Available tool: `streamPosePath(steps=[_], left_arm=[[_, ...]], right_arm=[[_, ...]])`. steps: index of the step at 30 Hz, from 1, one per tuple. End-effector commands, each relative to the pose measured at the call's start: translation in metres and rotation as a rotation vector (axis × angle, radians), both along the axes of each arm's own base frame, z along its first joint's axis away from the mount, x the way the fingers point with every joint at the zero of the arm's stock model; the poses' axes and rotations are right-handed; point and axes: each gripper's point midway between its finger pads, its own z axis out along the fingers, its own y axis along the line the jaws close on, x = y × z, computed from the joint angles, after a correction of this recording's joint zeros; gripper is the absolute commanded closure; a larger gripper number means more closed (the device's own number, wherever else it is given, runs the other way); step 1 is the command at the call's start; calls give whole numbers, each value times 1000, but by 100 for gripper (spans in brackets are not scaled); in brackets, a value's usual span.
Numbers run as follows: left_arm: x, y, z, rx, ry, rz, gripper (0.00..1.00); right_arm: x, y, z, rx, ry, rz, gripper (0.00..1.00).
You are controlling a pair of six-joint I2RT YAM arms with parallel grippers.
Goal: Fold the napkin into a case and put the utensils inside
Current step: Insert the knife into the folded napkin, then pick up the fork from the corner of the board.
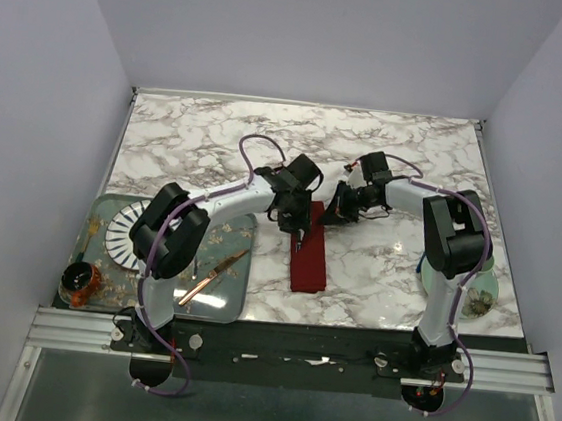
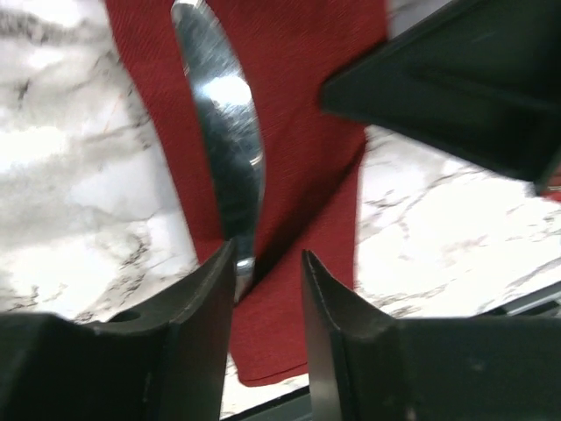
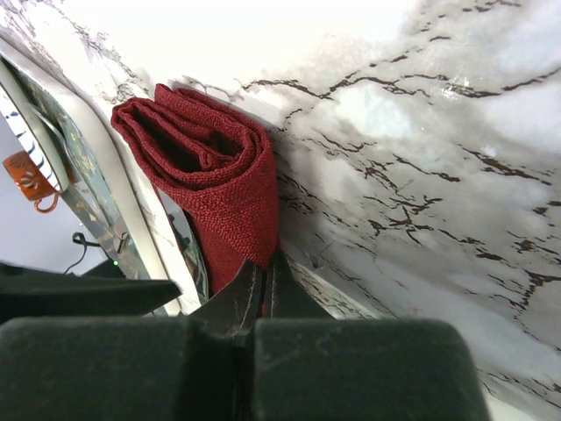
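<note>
Left wrist view: the left gripper [image 2: 267,254] has its jaws apart over the case [image 2: 307,175]. A silver utensil [image 2: 223,114] lies along it, its end against one finger. The right gripper [image 3: 263,272] has its jaws together, pinching the case's open end. Case lies midway along the table's [image 1: 375,271] near edge.

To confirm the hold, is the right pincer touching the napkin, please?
Touching: right wrist view shows the right pincer pinching the napkin at its edge.
</note>
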Motion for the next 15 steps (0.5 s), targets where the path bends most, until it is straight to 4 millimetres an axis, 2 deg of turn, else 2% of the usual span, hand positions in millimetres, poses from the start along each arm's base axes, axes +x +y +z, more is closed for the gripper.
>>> streamPosePath(steps=[1, 3, 5, 6, 8, 9, 10, 11, 12, 14, 15], left_arm=[[26, -4, 23, 4, -98, -10, 54], [31, -2, 27, 7, -111, -7, 53], [41, 2, 38, 6, -152, -2, 53], [45, 4, 43, 7, -171, 1, 52], [56, 8, 60, -3, -229, 6, 50], [66, 16, 66, 15, -269, 17, 48], [72, 19, 72, 12, -292, 24, 48], [77, 23, 84, 2, -328, 28, 48], [86, 30, 91, 16, -373, 32, 48], [93, 39, 109, 22, -436, 32, 47], [99, 43, 116, 34, -473, 44, 47]], right_arm=[[2, 1, 4, 12, -43, 16, 92], [2, 1, 7, 17, -47, 20, 80], [4, 2, 17, 24, -68, 29, 72], [2, 1, 20, 17, -64, 36, 62], [9, -1, 35, 7, -120, 58, 57], [5, -6, 38, -13, -102, 63, 52], [7, -9, 43, -22, -130, 83, 50], [14, -11, 60, -23, -177, 89, 48], [12, -19, 66, -44, -170, 90, 42], [17, -33, 80, -97, -239, 113, 36], [19, -44, 99, -123, -267, 104, 31]])
